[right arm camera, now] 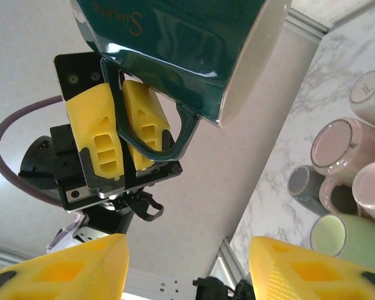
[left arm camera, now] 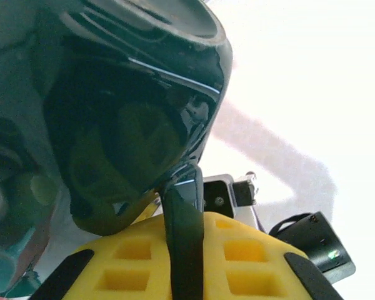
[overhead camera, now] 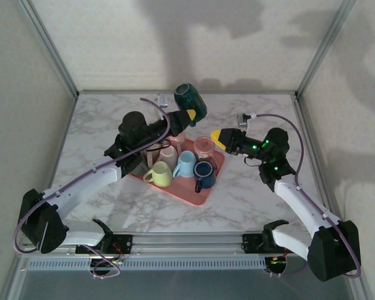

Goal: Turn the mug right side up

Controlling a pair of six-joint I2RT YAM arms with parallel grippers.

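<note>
A dark teal mug (overhead camera: pixel 191 100) hangs in the air above the back of the pink tray (overhead camera: pixel 207 192), tilted on its side. My left gripper (overhead camera: pixel 189 116) is shut on its handle (left arm camera: pixel 184 231), which runs between the yellow fingers (left arm camera: pixel 253 250). From the right wrist view the mug (right arm camera: pixel 187 44) shows a white inside that faces right and slightly down, and the left gripper's fingers (right arm camera: pixel 94 134) pinch the handle. My right gripper (overhead camera: pixel 217 139) stands open with nothing in it, just right of the tray, pointing at the mug; its fingertips (right arm camera: pixel 312 269) are far apart.
Several mugs stand or lie on the tray: a light green one (overhead camera: pixel 159 175), a light blue one (overhead camera: pixel 185 164), a dark blue one (overhead camera: pixel 204 172), a pink glass (overhead camera: pixel 204 146). Marble tabletop (overhead camera: pixel 262 200) surrounds the tray; frame posts stand at the back corners.
</note>
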